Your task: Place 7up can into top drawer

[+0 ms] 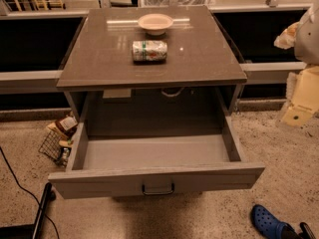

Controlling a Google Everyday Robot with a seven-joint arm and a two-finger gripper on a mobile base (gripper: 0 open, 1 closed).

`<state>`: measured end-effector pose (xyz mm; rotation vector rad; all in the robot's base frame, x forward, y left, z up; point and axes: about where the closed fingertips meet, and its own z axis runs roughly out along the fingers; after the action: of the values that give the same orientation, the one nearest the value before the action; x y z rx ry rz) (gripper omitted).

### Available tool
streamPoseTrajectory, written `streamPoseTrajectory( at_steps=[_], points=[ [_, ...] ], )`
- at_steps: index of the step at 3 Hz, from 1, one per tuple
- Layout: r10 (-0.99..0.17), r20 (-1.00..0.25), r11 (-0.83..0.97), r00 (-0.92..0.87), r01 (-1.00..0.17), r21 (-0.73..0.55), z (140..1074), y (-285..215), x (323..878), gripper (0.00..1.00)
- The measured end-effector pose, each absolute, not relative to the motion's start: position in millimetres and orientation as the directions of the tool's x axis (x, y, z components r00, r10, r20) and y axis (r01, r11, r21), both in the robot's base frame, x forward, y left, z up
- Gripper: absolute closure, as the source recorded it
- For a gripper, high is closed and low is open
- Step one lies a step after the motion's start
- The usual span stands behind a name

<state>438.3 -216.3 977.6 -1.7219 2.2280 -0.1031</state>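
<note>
The 7up can (149, 50) lies on its side on the brown countertop (99, 59), about in the middle and a little toward the near edge. Just beyond it, apart from it, sits a shallow pale bowl (155, 23).

Below the countertop the top drawer (99, 182) is pulled out toward the near side. I can see right down onto its bare grey floor, and the small dark bar handle (158, 189) sits at the centre of the front panel.

The gripper (302, 101) hangs off at the far right edge, beside the cabinet and well apart from the can and the drawer. It holds nothing that I can see, and it is spread fully open.

On the speckled floor to the left stands a wire basket (52, 146) with some packets in it. A blue clog (268, 222) shows at the near right.
</note>
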Motion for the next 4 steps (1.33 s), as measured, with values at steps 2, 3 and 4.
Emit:
streamPoseTrajectory(
  at_steps=[2,3,4],
  points=[
    [-0.946,-0.244,0.280,-0.215,-0.919,-0.277,979,-208,451,0.00],
    [-0.948,-0.261,0.256,-0.182,-0.924,-0.285,973,-199,465,0.00],
    [-0.943,-0.305,0.225,-0.130,-0.926,-0.303,955,-177,514,0.00]
  ],
)
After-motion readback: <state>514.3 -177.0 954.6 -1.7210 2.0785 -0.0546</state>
